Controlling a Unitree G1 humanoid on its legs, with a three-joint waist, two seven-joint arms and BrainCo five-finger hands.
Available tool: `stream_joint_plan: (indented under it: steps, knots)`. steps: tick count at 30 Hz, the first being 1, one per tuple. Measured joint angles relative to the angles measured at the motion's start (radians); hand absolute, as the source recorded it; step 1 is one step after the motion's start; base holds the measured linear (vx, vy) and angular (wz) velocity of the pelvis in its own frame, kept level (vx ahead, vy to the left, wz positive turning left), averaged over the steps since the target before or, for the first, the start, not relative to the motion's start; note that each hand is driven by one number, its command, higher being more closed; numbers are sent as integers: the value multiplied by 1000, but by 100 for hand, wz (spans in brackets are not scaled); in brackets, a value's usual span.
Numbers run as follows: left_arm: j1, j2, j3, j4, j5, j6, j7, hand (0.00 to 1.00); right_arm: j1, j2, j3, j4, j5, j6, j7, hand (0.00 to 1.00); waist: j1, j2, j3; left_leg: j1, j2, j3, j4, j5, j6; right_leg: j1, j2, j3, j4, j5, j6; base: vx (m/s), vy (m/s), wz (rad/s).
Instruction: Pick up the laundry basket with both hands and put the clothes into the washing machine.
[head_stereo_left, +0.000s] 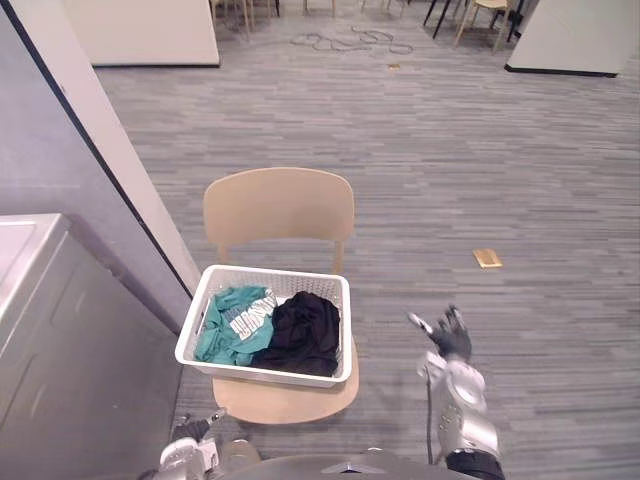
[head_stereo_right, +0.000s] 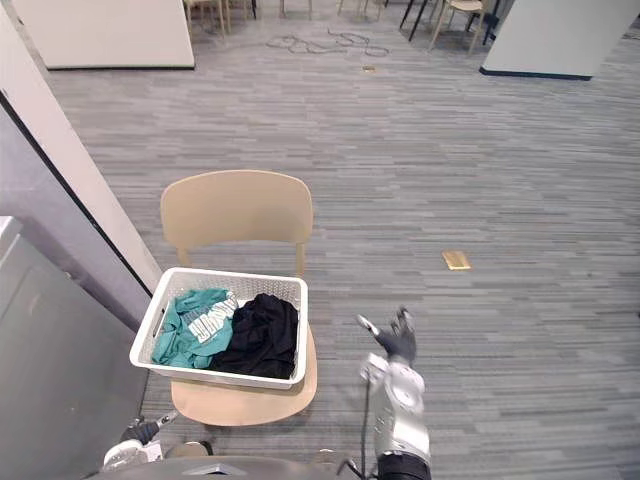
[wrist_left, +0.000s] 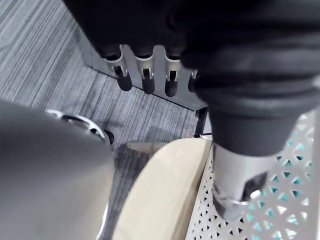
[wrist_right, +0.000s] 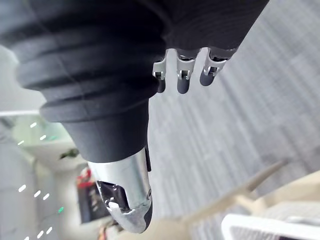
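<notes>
Left robot hand: low at the robot's left, by the front-left edge of the chair seat, nearer than the basket's near-left corner. Fingers straight in a row, thumb set apart, released, nothing in it. Apart from the basket in the head views.
Right robot hand: raised over bare floor to the right of the chair. Fingers straight, thumb pointing toward the basket, released and empty. Well clear of the basket.
Laundry basket: white, rectangular, lattice walls. It sits on the chair seat between the two hands and overhangs the seat on the robot's left. Neither hand is on it.
Clothes: all inside the basket. Teal shirt with pale print lies in the left half, black garment bunched in the right half, the two touching.
Chair: pale wood, round-fronted seat under the basket, backrest on the far side.
Washing machine: grey front, pale top, on the robot's left, near the basket's left end.
Partition: pale panel with a dark edge, slanting away behind the machine.
Floor: grey, streaked.
Tan piece: small, flat, on the floor beyond the right robot hand.
Cable tangle: loose on the floor, far back.
Far chairs: legs showing along the top edge of the head views.
</notes>
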Motion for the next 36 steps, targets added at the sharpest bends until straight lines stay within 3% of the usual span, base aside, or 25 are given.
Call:
stream_joint_plan:
  steps: [3,8,11,15,16,22,28,36]
  knots:
    - [-6,18,-56,2,51,-4,-1,0,-48,-26,129,-25,-51,-18,36,0,10,0,4,34,-27,5,-30,-1,5,29,-18,2,-29,12,7,52,83,-4]
    - [-25,31,-88,1,79,-9,-7,0,-224,-186,400,9,-197,-19,118,0,32,13,31,-1,-34,-8,-64,29,15,-11,-16,-11,-26,21,12,-39,-5,8]
    - [-66,48,-117,-2,106,-11,-18,0,-377,-275,510,78,-260,-21,146,0,58,11,90,-60,-27,-43,-60,52,16,-48,-7,-36,-20,32,6,-104,-19,34]
    - [-112,92,-138,-10,125,-9,-18,0,-600,-357,687,192,-309,-26,163,0,84,-25,188,-157,-19,-105,-22,72,21,-91,1,-91,-6,39,-2,-102,-6,38]
    - [-123,101,-152,-11,124,-9,-10,0,-681,-384,756,224,-314,-26,164,0,106,-32,218,-189,-18,-118,-3,72,21,-110,0,-104,6,40,-3,-66,16,27]
    - [-146,104,-162,-31,96,-21,26,0,-906,-436,979,283,-409,-49,203,0,157,-36,283,-277,-20,-172,48,73,23,-147,-2,-148,28,41,-5,-56,25,24]
    - [-168,116,-163,-30,44,-23,59,0,-1024,-489,1071,363,-531,-59,204,0,180,-43,332,-333,-18,-195,66,81,30,-182,1,-167,37,44,-10,-64,20,10]
    - [-199,115,-176,-31,-25,-24,99,0,-1096,-485,1089,493,-626,-51,184,0,203,-42,357,-401,-6,-218,87,88,29,-225,14,-188,37,50,-18,-24,7,4]
